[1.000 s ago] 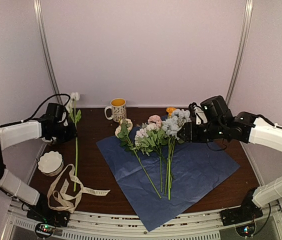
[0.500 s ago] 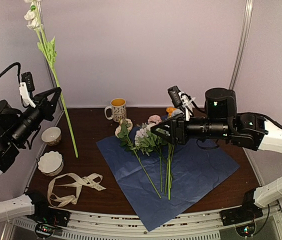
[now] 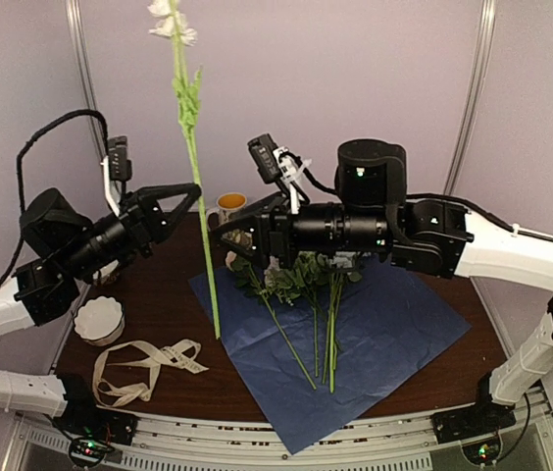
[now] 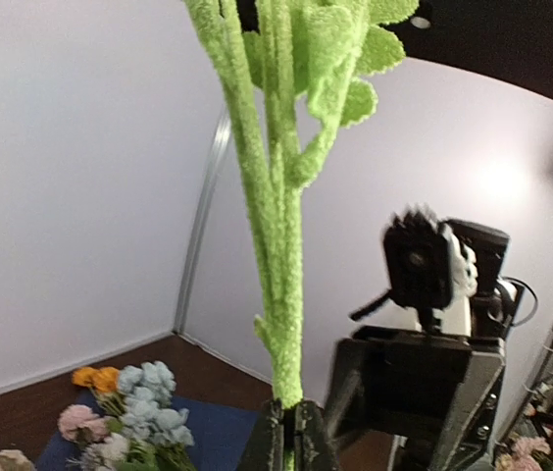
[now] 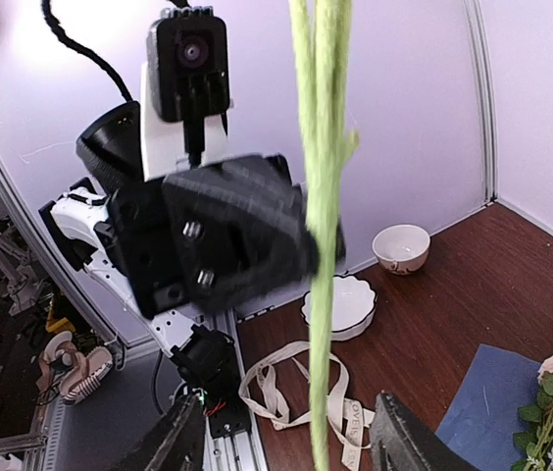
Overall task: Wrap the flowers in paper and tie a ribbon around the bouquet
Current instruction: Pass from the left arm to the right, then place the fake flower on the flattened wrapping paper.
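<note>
Top view: the left gripper pinches a white-flowered stem upright, high above the table, its foot showing near the blue paper's left edge. The other flowers lie on the paper. Left wrist: jaws pressed together on the green stalk. Right wrist: the right gripper is spread wide, and the stem stands between its fingers, apart from both.

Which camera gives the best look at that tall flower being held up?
The top external view: it shows nearly the whole flower, white blooms down to stem tip, pinched by the left gripper. The left wrist view shows only fuzzy stem and leaves up close; the right wrist view only a stretch of stem.
</note>
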Controlling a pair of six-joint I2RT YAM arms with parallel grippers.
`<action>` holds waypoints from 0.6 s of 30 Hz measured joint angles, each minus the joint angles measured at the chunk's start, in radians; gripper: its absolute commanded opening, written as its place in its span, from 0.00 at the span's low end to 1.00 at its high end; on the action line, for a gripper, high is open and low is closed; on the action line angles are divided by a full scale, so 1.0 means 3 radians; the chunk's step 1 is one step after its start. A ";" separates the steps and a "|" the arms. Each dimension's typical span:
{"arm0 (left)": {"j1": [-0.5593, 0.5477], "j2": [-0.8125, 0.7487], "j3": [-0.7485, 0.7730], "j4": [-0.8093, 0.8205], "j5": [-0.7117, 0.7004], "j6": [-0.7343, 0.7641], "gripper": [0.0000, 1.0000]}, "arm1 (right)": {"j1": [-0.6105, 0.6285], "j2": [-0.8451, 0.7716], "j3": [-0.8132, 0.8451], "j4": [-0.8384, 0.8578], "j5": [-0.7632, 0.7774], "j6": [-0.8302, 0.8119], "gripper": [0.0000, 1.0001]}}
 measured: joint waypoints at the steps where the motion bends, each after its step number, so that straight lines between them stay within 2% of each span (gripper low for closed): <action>1: -0.0106 0.0103 0.0001 0.0048 0.0056 -0.0019 0.00 | 0.0005 0.0057 0.0046 0.0004 0.0013 -0.0004 0.58; 2: -0.0206 0.0196 0.0005 0.0076 0.0117 -0.0032 0.00 | 0.0005 0.0103 0.0076 0.0001 0.0027 -0.0004 0.55; 3: -0.0281 0.0270 0.0006 0.0097 0.0174 -0.0046 0.00 | 0.0005 0.0136 0.0093 0.0001 0.0041 -0.0005 0.47; 5: -0.0361 0.0370 0.0010 0.0146 0.0251 -0.0065 0.00 | 0.0005 0.0181 0.0114 -0.0008 0.0074 -0.0018 0.16; 6: -0.0378 0.0392 0.0011 0.0154 0.0253 -0.0065 0.00 | 0.0005 0.0187 0.0117 -0.0013 0.0064 -0.0004 0.05; 7: -0.0375 0.0407 0.0011 0.0167 0.0263 -0.0070 0.00 | 0.0006 0.0187 0.0117 -0.0009 0.0080 -0.0008 0.00; 10: -0.0367 0.0383 0.0036 0.0276 0.0299 -0.0078 0.03 | 0.0011 0.0139 0.0084 0.0037 0.0182 0.0036 0.00; 12: -0.0379 0.0375 0.0052 0.0291 0.0278 -0.0076 0.38 | 0.0003 0.0090 0.0013 0.0075 0.0310 0.0083 0.00; 14: -0.0401 0.0371 0.0106 0.0187 0.0189 -0.0032 0.62 | -0.0031 0.0048 -0.0097 0.0051 0.0421 0.0146 0.00; 16: -0.0409 0.0384 0.0240 -0.0108 -0.0004 0.0013 0.76 | -0.0100 0.0027 -0.0187 -0.0032 0.0507 0.0239 0.00; 18: -0.0407 0.0441 0.0441 -0.0486 -0.0271 0.0085 0.83 | -0.0240 0.0022 -0.0254 -0.0205 0.0571 0.0373 0.00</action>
